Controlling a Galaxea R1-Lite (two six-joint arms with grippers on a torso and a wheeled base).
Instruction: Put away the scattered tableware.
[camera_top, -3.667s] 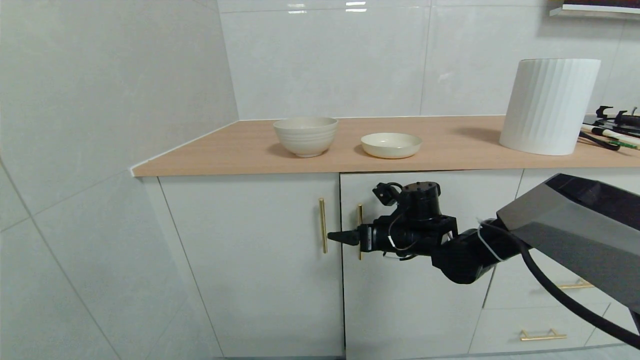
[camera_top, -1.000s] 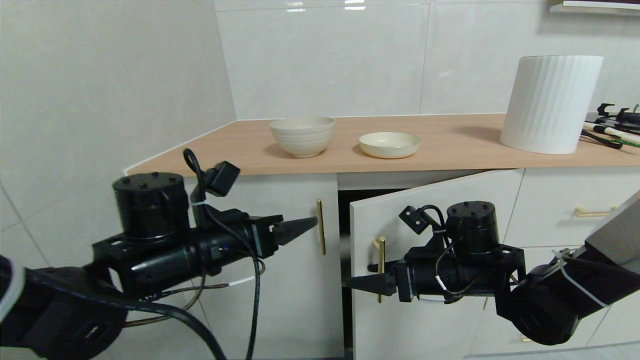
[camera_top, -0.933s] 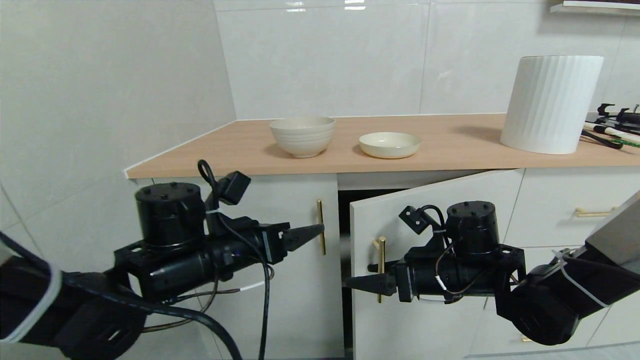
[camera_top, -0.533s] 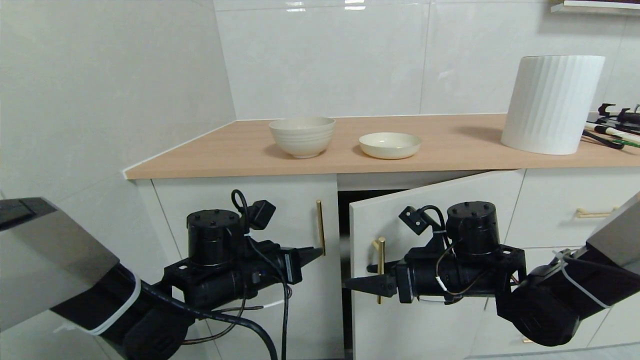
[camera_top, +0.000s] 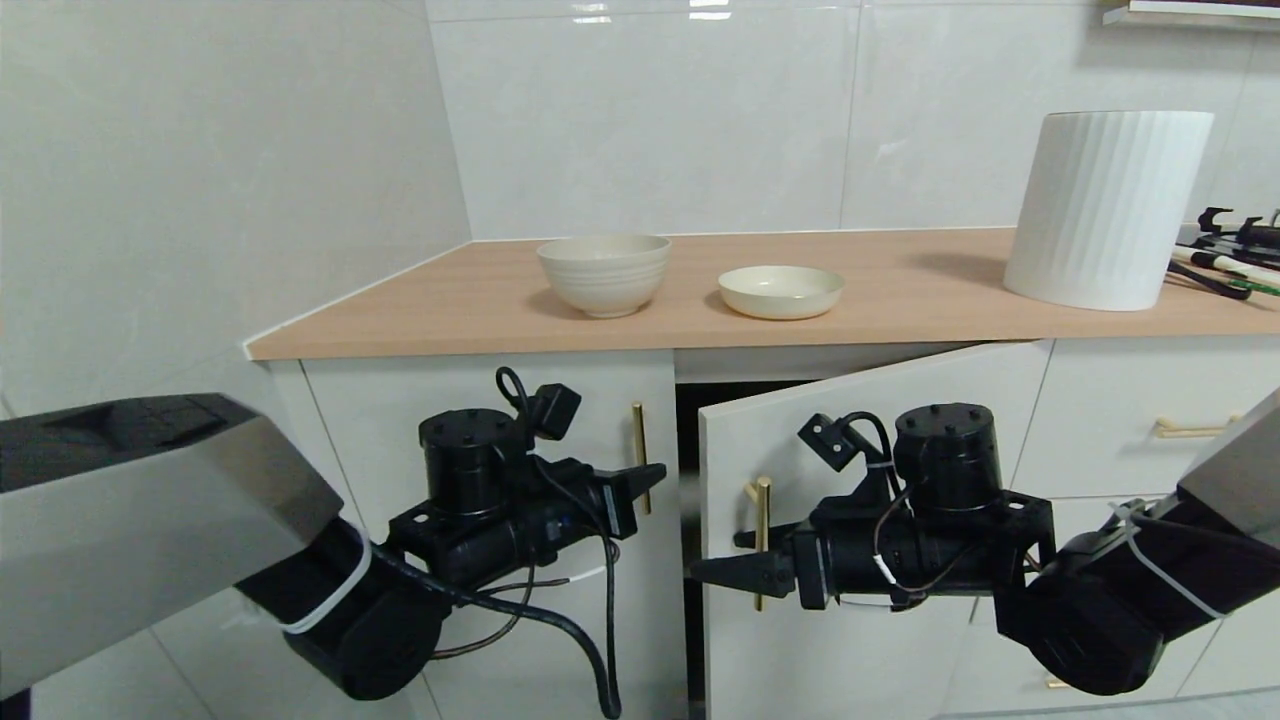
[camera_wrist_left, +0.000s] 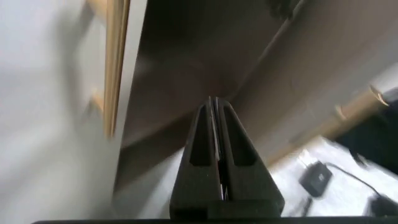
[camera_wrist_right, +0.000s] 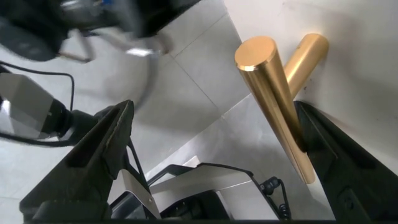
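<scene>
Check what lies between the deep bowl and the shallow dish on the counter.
Nothing. In the head view the deep bowl and the shallow dish stand apart, with only bare countertop between them.

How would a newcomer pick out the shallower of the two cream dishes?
Find the wooden countertop. Toward its left end sit two cream pieces, apart; the shallow dish is the one nearer the tall white ribbed container. It is low, wide and smooth, whereas the deep bowl beside it is taller with ridged sides.
</scene>
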